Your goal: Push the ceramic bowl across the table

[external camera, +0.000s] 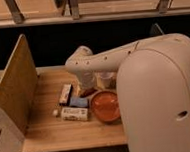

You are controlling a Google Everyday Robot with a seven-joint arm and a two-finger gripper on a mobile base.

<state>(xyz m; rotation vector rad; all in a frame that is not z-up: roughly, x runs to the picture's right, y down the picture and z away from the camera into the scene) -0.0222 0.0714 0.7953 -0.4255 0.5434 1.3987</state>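
Note:
The ceramic bowl (105, 106), wide, shallow and orange-red, sits on the light wooden table (53, 133) right of centre, partly behind my big white arm housing. My arm bends at an elbow near the back and drops down to the gripper (87, 87). The gripper hangs just behind the bowl's far-left rim, well above the tabletop. It stands open with nothing held in it, and I cannot tell whether it touches the rim.
A small box (66, 93), a blue packet (80, 102) and a long white carton (74, 114) lie just left of the bowl. A pale cup (108, 79) stands behind it. An upright wooden side board (14, 90) walls the table's left edge.

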